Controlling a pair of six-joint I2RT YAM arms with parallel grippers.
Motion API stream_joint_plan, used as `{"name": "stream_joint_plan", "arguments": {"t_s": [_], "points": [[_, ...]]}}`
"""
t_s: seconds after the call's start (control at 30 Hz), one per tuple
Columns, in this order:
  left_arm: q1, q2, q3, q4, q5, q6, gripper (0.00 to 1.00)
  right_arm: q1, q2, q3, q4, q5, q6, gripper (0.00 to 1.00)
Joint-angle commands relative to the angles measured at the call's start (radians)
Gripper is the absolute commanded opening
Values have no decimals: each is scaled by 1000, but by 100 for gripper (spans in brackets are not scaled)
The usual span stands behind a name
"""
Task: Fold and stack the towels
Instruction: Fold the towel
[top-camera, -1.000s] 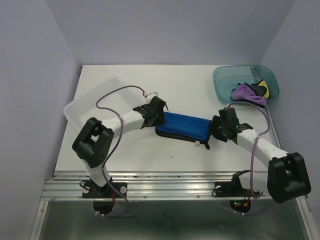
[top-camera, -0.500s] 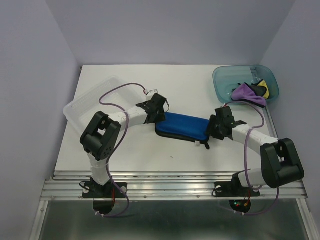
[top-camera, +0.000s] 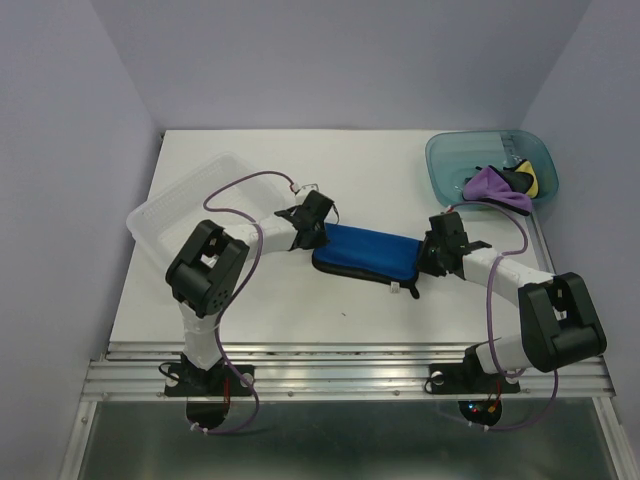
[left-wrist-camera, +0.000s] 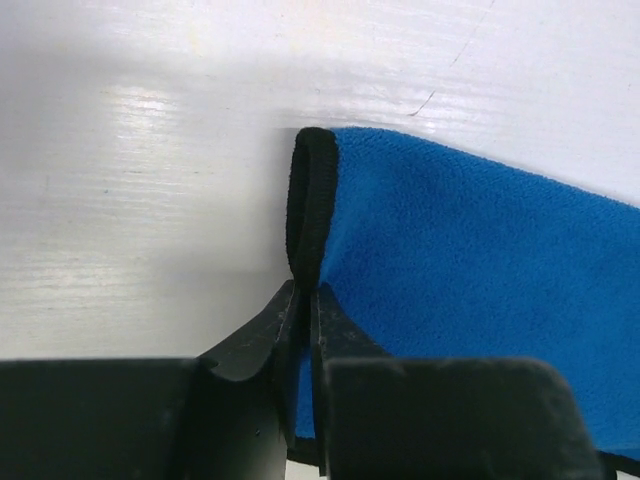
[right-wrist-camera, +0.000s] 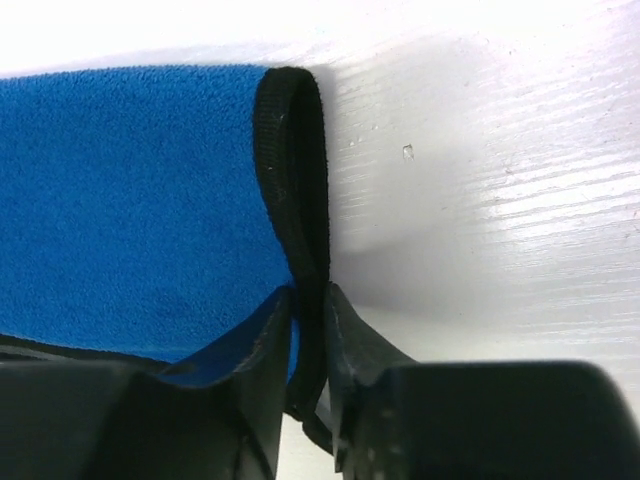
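A blue towel (top-camera: 365, 252) with black edging lies folded into a long strip on the white table (top-camera: 350, 165), between my two arms. My left gripper (top-camera: 316, 234) is shut on the towel's left end; the left wrist view shows its jaws pinching the black edge (left-wrist-camera: 308, 215) of the blue cloth (left-wrist-camera: 470, 260). My right gripper (top-camera: 428, 262) is shut on the towel's right end; the right wrist view shows the black edge (right-wrist-camera: 295, 170) pinched between the jaws, blue cloth (right-wrist-camera: 130, 200) to the left. A purple towel (top-camera: 492, 186) and a yellow one (top-camera: 527, 174) lie bunched in the teal tub (top-camera: 444, 158).
A clear plastic tray (top-camera: 165, 213) stands at the table's left edge, behind my left arm. The teal tub is at the back right corner. Purple cables loop over both arms. The metal rail runs along the near table edge (top-camera: 330, 352).
Both arms have lowered and drawn in slightly toward the towel's ends; the left gripper has edged back. The blue towel has stayed in the same place.
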Motion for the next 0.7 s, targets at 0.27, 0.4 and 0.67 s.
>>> {"name": "stream_joint_plan", "arguments": {"t_s": [0.27,0.4,0.67], "points": [[-17,-63,-124,61,63,-40,8,-8,-59,-5,4,34,-31,1],[-39,-84,-133,71,64,-51,8,-7,-114,28,-51,15,-88,1],[-56,-83,-119,87,69,-57,8,-7,-163,116,-158,-33,-135,1]]}}
